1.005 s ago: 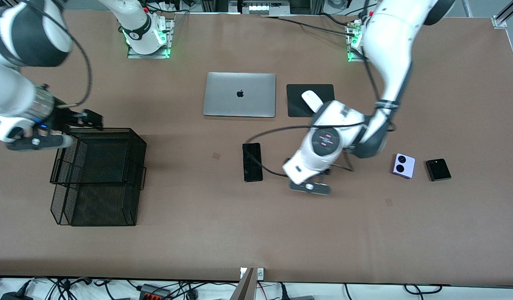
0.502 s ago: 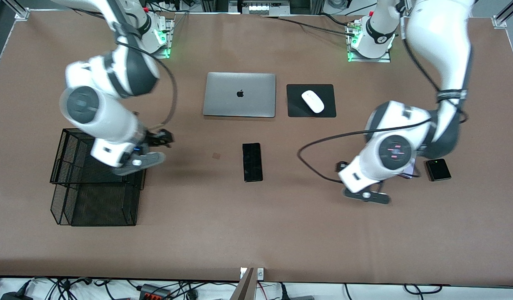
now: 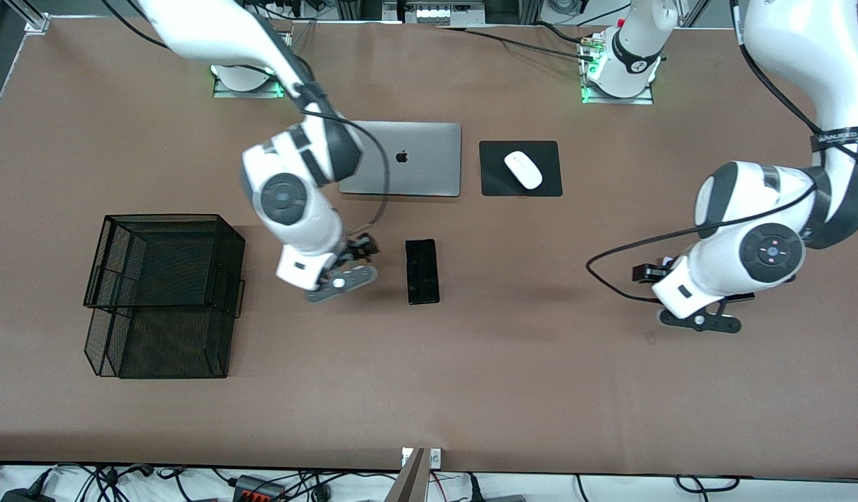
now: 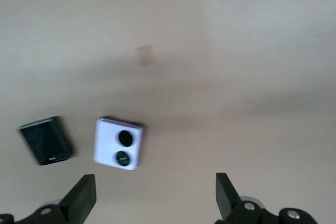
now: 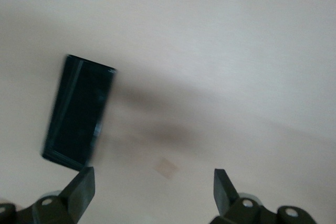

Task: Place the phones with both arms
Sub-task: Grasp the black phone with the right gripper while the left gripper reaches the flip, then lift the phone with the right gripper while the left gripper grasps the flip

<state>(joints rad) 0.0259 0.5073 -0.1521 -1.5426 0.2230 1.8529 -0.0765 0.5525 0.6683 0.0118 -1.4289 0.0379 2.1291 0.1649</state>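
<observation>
The right gripper (image 5: 149,190), jaws wide and empty, hangs over the desk (image 3: 470,376) just beside the long black phone (image 3: 422,271). The left gripper (image 4: 155,200), equally wide and empty, hovers over the lilac phone (image 4: 118,143) (two black circles showing), with the small dark phone (image 4: 45,140) just beside that.

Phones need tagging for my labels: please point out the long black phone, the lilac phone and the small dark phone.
long black phone (image 3: 422,270): front view, middle of its flat face.
lilac phone (image 4: 118,144): left wrist view, middle of its back.
small dark phone (image 4: 45,140): left wrist view, middle of its face.
</observation>
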